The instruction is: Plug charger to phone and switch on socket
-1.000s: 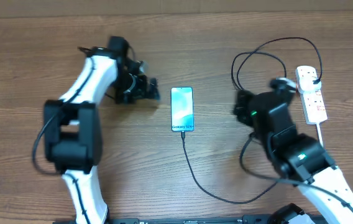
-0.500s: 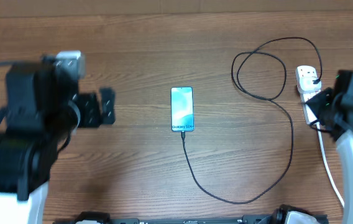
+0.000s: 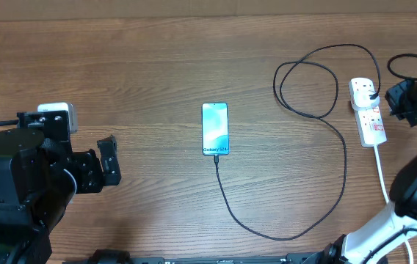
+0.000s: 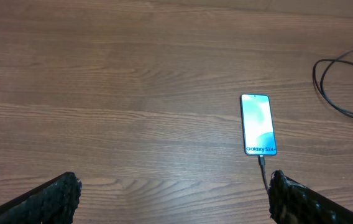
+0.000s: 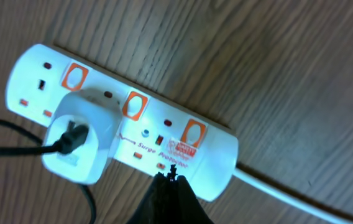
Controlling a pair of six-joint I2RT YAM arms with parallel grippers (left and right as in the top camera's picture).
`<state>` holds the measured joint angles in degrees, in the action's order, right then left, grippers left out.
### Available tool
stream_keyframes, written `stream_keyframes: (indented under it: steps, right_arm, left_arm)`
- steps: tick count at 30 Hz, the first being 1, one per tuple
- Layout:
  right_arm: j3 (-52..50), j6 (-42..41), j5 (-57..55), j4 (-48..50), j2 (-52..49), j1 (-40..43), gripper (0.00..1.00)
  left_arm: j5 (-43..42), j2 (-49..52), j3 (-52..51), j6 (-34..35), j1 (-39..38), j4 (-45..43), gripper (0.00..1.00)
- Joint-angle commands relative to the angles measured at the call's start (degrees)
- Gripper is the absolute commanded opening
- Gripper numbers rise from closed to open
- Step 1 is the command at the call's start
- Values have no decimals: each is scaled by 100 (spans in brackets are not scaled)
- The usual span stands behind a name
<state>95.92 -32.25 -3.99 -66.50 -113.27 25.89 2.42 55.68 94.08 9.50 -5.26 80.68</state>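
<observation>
- Plainly, the phone lies flat, screen up, in the middle of the wooden worktop. Its long axis runs from the far edge toward the robot, with the "Galaxy S24+" end nearest the robot.
- The connector tip of the charger sits in that near end of the phone. From there the black cable sweeps toward the robot, bends right, climbs away again and makes a loose loop before reaching the socket.
- The socket lies near the right edge, well apart from the phone. Its long axis also runs near to far, slightly tilted.
- A white adapter with the black cable end in it fills the middle outlet.
- The thick white cord leaves the socket's near end.
- Orange-red framed switches show along the strip; whether any is on I cannot tell.
- The right fingers are closed to a point with nothing between them, just beside the socket's right side. In the wrist view the tip overlaps the strip's edge near the cord end; whether it touches I cannot tell.
- The left fingers stand wide apart and empty, well left of the phone, with bare wood between.
</observation>
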Motion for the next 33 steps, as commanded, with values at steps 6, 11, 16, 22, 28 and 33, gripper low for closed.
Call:
stream_keyframes:
  steps: [6,11,16,22,28,33]
  right_arm:
    - [188,131,369,433,-568,22,4]
    - [188,131,448,706,-678,22,4]
    - [188,129,710,968,-737,22,4]
    - [188,129,710,1023,-852,22,4]
    - [188,129,715,1102,-970,22,4]
    - [188,129,717,1156,-1049,22,4]
  left_arm:
    - [76,-619,-24,103,0,9,100]
    - [76,-1322,-24,103,55,13,100]
    - [76,-2061,-24,103,219,15,100]
    - [76,-2540,-22,103,225,136,100]
    - [76,-2614,-24,103,225,901,100]
    - [76,-2614,-24,98,225,1611,100]
